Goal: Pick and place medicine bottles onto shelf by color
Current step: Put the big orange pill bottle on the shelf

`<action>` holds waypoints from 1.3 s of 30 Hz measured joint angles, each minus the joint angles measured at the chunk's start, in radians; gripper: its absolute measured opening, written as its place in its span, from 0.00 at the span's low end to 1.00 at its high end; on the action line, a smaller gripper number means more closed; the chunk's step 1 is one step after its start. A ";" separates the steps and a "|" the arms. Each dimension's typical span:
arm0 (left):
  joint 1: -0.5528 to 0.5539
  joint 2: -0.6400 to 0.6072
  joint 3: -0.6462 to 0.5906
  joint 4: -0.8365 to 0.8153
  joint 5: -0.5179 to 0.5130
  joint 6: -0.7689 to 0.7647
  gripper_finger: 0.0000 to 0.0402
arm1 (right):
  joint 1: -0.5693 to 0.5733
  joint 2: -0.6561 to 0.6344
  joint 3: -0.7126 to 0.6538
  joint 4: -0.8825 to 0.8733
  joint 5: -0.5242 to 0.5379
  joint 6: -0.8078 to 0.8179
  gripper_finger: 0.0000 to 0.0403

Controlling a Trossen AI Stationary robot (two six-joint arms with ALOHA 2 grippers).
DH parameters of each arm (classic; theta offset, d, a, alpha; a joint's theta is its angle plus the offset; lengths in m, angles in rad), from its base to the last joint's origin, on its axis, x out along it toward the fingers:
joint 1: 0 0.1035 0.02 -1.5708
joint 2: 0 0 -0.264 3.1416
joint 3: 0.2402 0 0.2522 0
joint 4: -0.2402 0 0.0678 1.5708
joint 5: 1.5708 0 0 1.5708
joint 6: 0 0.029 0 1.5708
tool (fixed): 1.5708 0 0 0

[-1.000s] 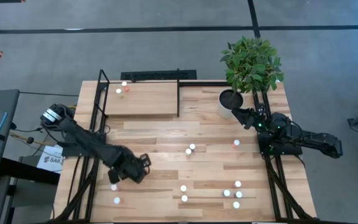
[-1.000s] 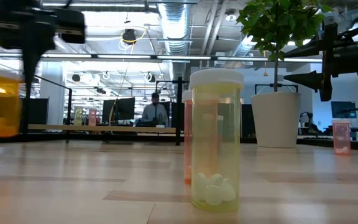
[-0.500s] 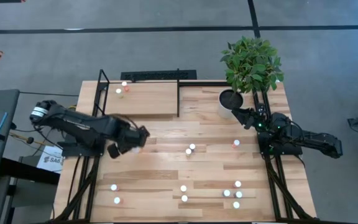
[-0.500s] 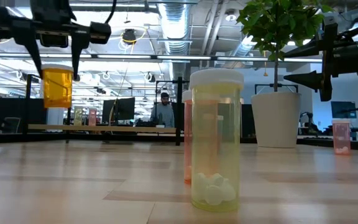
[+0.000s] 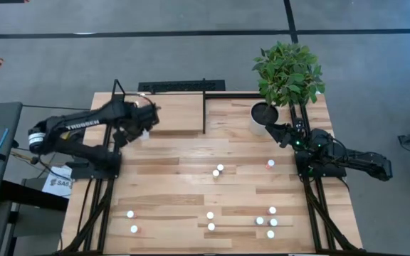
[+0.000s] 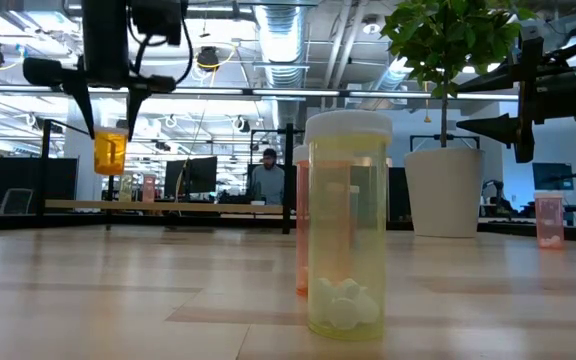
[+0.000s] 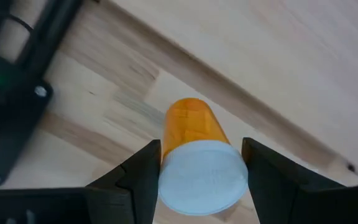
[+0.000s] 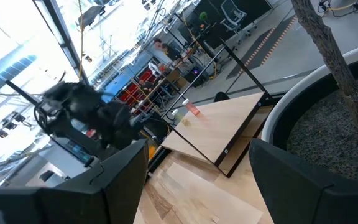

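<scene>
My left gripper [image 5: 142,126] hangs over the near left part of the shelf [image 5: 180,117], a light-wood board in a black rod frame at the table's far left. It is shut on an orange medicine bottle [image 6: 110,152] with a white cap [image 7: 202,177]. Several more medicine bottles [image 5: 219,169] stand upright on the tabletop, in the middle and toward the near edge. In the low view a yellow one [image 6: 346,230] stands close to the camera. My right gripper [image 5: 276,132] waits open and level beside the white plant pot [image 5: 263,114]. My left gripper pinches the orange bottle at its capped top end [image 7: 166,180], one finger [image 7: 140,177] on each side of the cap. The fingers point down from above. The bottle hangs upright below them [image 6: 110,160], lifted clear of the table.
A leafy plant [image 5: 288,71] in its pot stands at the far right corner. A thin black upright [image 5: 204,107] bounds the shelf's right end. One pink bottle [image 5: 270,163] stands near my right arm, and a cluster [image 5: 269,222] sits at the near right.
My left gripper has swung from the table's near left area toward the far edge and risen, carrying the orange bottle clear of the table to the shelf. Its wrist has rolled on the way. The bottle stays upright in the hold.
</scene>
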State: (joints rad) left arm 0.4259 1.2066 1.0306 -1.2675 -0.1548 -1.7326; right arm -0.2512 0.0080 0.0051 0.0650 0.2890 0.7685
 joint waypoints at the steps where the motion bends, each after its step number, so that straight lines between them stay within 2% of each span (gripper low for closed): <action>1: 0.035 0.003 0.000 0.001 0.015 0.031 0.45 | 0.000 0.000 0.000 0.000 0.000 0.000 0.75; 6: 0.181 0.004 0.000 0.024 0.043 0.157 0.45 | 0.000 0.000 0.000 0.000 0.000 0.000 0.75; 15: 0.339 0.020 0.000 0.051 0.072 0.172 0.45 | 0.000 0.000 0.000 0.000 0.000 0.000 0.75; 26: 0.398 0.097 0.000 0.064 0.090 0.004 0.45 | 0.000 0.000 0.000 0.000 0.000 0.000 0.75; 39: 0.416 0.103 0.000 0.084 0.067 -0.241 0.45 | 0.000 0.000 0.000 0.000 0.000 0.000 0.75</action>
State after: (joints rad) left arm 0.8421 1.3098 1.0309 -1.1837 -0.0878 -1.9736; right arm -0.2512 0.0079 0.0050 0.0647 0.2890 0.7685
